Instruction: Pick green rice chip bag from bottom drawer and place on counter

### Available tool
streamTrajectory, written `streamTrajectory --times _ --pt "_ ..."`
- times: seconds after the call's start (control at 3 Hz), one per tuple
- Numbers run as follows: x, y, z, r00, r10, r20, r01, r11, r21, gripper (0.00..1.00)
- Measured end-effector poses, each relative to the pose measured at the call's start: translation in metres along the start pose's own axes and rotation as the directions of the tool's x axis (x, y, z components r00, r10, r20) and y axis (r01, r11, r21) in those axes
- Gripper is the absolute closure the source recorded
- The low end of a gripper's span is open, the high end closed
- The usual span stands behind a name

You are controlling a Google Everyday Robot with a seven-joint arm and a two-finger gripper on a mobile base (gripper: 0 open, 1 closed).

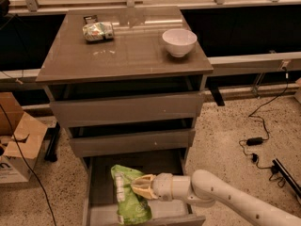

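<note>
The green chip bag (128, 207), inside the open bottom drawer (99, 182), is pinched at its edge by the gripper (135, 187). If lifted further carelessly, it could be snagged on the middle drawer (131, 142) above.

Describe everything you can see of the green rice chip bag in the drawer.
The green rice chip bag is a bright lime-green, crinkly, pillow-shaped packet with a white label strip near its left edge. It looks like thin glossy film. It hangs from the gripper, lifted off the floor of the open bottom drawer. The gripper reaches in from the right and pinches its upper right edge.
</note>
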State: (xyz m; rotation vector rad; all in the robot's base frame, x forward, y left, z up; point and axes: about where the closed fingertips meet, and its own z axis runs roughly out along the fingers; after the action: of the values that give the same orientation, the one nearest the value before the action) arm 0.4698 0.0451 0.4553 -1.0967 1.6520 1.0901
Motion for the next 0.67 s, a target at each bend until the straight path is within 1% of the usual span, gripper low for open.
streamTrajectory --times 0.33,0.67 --pt "-0.057 0.02 -0.041 0.991 -0.136 -0.01 0.136 0.9904 0.024 1.0" --pt "-0.124 0.037 -0.078 0.959 -0.28 -0.041 0.282 0.9571 0.066 1.0"
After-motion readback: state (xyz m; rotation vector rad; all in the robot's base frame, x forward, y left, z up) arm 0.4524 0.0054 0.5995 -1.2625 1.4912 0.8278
